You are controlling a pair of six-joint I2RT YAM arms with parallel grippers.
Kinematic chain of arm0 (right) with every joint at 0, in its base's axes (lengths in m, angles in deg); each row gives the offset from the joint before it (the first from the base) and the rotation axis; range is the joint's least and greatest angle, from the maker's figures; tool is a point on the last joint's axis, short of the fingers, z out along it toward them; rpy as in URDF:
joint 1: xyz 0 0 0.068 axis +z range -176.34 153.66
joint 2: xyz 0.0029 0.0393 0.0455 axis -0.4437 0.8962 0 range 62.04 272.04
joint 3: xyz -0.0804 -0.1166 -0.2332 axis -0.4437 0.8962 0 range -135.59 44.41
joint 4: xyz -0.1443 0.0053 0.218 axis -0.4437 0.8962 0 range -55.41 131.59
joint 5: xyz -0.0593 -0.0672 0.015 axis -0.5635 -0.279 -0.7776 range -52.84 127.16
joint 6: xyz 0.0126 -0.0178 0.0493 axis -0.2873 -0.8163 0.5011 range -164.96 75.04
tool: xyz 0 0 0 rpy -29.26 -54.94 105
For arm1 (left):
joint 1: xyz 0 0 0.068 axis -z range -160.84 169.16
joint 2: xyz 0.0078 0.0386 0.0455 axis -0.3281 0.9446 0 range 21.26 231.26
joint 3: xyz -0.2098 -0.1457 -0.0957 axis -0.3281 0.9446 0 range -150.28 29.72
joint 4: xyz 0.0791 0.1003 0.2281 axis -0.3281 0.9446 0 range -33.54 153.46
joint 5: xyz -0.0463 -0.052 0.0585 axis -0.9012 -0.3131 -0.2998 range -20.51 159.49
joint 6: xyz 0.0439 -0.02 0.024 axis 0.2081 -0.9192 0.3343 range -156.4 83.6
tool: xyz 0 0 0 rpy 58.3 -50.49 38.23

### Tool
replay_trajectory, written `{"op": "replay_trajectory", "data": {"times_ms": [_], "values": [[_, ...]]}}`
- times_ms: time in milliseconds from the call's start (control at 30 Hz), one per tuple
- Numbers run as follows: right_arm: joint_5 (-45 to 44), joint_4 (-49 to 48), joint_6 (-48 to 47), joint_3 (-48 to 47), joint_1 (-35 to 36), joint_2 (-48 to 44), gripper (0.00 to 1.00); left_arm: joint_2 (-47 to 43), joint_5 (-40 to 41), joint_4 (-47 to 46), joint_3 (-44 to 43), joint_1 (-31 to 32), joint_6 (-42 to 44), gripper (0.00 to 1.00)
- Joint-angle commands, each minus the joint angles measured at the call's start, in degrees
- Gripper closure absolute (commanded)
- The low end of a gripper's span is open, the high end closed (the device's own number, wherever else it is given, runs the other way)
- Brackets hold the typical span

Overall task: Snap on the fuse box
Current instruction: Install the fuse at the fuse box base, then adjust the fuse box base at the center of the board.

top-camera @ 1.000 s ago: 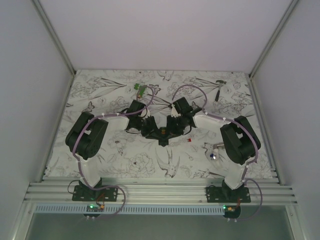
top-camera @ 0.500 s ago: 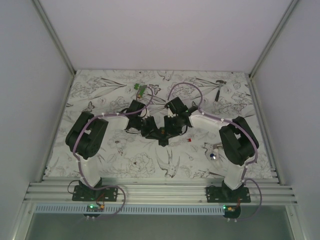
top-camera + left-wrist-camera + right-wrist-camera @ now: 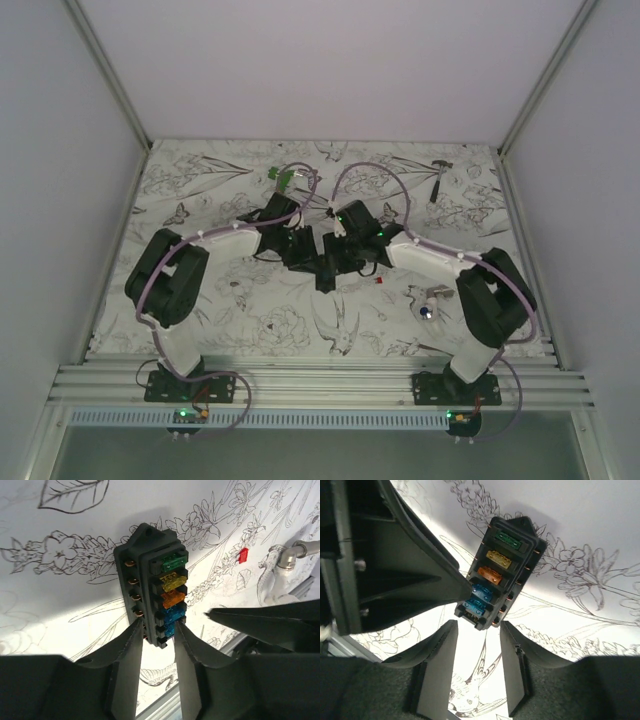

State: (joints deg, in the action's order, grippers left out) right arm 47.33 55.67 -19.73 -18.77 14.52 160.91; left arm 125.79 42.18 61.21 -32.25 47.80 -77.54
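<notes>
The fuse box (image 3: 156,577) is a black block with a row of green, yellow, orange and blue fuses on its top face. It sits mid-table in the top view (image 3: 326,273). My left gripper (image 3: 157,626) is partly open at its near end, one finger on each side. My right gripper (image 3: 479,627) is open, and the box's blue-fuse end (image 3: 502,575) lies just past its fingertips. In the top view the left gripper (image 3: 308,256) and the right gripper (image 3: 343,262) meet over the box. A left finger (image 3: 420,582) touches the box's side in the right wrist view.
A tiny red piece (image 3: 380,281) lies right of the box and also shows in the left wrist view (image 3: 243,555). A white-silver thing with a blue dot (image 3: 428,306) is by the right arm. A green part (image 3: 283,177) and a small tool (image 3: 438,178) lie at the back.
Both arms have lifted a little, their grippers still over the fuse box. The box stays at about the same spot.
</notes>
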Motion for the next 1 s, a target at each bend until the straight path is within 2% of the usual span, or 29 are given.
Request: {"op": "replay_trajectory", "data": {"times_ms": [0,233,367,533,767,967], "values": [[-3.3,-2.3,-2.5,0.9,-1.1,-6.6,0.53,-5.0,5.4,3.4,-0.4,0.1,4.0,0.61],[-7.5,-1.8,-3.4,5.7,-7.3,-8.6,0.44,-6.7,10.6,6.4,1.8,4.9,5.5,0.30],[-10.9,-1.1,-3.3,6.7,-8.9,-8.7,0.41,-4.4,17.7,10.4,-1.7,8.5,7.5,0.24],[-13.2,-0.6,-2.8,8.5,-10.3,-10.8,0.36,-0.7,22.6,13.8,-6.5,11.1,10.1,0.23],[-15.4,-0.4,-2.7,10.2,-11.4,-11.5,0.34,3.5,23.0,14.7,-10.4,12.3,13.9,0.30],[-17.6,0.9,-3.1,10.4,-11.4,-11.3,0.34,4.9,23.7,15.7,-12.7,12.6,22.0,0.38]]}}
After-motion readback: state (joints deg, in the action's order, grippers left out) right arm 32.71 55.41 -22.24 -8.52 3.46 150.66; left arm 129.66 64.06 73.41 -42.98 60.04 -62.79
